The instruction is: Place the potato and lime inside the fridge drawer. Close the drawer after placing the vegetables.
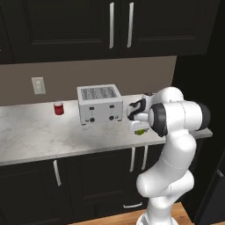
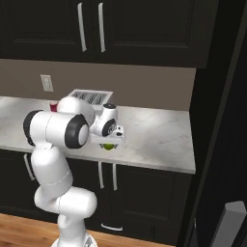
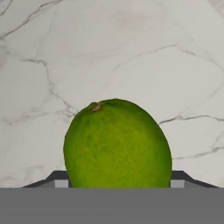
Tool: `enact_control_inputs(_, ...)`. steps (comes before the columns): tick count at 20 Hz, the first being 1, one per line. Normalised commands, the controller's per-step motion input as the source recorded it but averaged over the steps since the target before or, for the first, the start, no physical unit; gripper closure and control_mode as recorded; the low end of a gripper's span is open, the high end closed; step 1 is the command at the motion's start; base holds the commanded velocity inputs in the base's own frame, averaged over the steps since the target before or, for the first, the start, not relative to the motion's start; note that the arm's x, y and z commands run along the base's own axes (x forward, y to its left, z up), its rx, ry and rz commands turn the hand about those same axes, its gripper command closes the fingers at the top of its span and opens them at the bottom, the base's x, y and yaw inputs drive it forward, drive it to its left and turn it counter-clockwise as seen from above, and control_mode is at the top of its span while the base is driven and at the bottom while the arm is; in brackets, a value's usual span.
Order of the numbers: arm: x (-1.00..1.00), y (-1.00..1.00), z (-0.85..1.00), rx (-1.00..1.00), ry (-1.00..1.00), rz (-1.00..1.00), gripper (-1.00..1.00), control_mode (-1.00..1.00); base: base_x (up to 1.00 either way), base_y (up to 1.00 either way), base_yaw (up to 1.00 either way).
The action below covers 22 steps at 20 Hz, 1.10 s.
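Note:
The lime [image 3: 117,144], smooth and yellow-green, sits large between my two dark fingertips [image 3: 57,178], which press against its sides. My gripper [image 3: 117,178] is shut on it, just over the white marble counter [image 3: 109,52]. From the base, the lime [image 1: 140,131] peeks out under the gripper [image 1: 139,127] near the counter's front right edge, right of the toaster. In the right base view the lime [image 2: 109,146] hangs below the gripper [image 2: 111,143]. The potato and the fridge drawer are out of view.
A silver toaster [image 1: 100,104] stands mid-counter with a red can [image 1: 58,108] to its left. Dark upper cabinets [image 1: 118,26] hang above. A tall dark panel [image 2: 217,120] bounds the counter on the right. Black base cabinets with silver handles [image 1: 132,159] run below.

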Motion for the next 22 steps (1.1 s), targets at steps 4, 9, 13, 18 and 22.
enact_control_inputs(4,-0.50,0.00,0.49,0.00,-0.06,0.02,1.00,-1.00,0.00,0.00,0.00)
enact_control_inputs(9,-0.99,0.18,0.77,0.00,-0.07,0.00,1.00,-1.00,0.00,0.00,0.00)
enact_control_inputs(13,-1.00,0.37,0.80,0.00,-0.01,0.00,1.00,-1.00,0.00,0.00,0.00)
enact_control_inputs(18,-1.00,0.45,0.43,0.00,-0.05,0.00,1.00,-1.00,0.00,0.00,0.00)
enact_control_inputs(22,-0.91,0.42,0.18,-0.04,-0.11,0.00,1.00,-1.00,0.00,0.00,0.00)
